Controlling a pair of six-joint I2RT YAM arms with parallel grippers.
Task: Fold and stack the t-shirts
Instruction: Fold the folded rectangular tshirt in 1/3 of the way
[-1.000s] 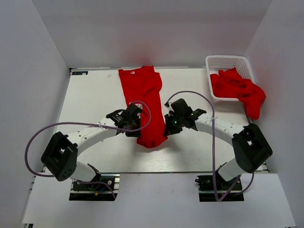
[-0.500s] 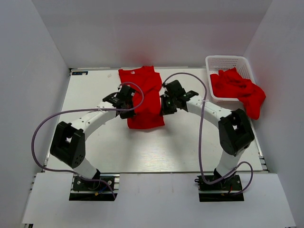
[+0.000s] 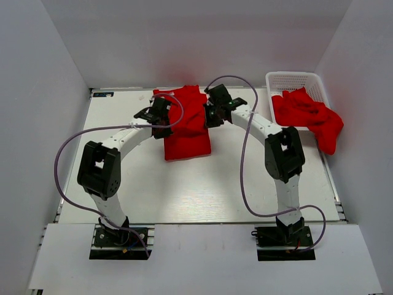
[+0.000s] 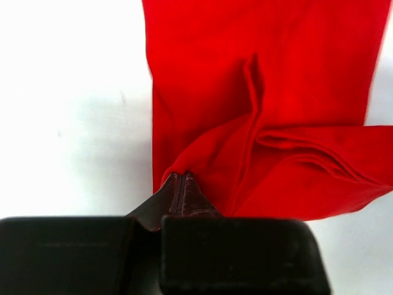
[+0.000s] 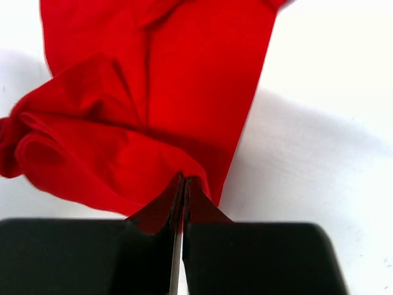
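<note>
A red t-shirt [image 3: 186, 126] lies doubled over on the white table at the back centre. My left gripper [image 3: 163, 117] is shut on the shirt's left edge [image 4: 184, 161], and my right gripper [image 3: 209, 115] is shut on its right edge [image 5: 196, 166]. Both hold the shirt's near end over its far part. The fold sits nearest the arms. More red t-shirts [image 3: 307, 114] fill the white basket [image 3: 293, 78] at the back right, one hanging over its near rim.
White walls close in the table [image 3: 123, 178] at the back and both sides. The basket stands against the right wall. Purple cables loop from both arms over the table.
Both grippers carried the shirt's near end away from the arms, toward the back of the table, folding it over the far part. Both arms are now stretched out further.
</note>
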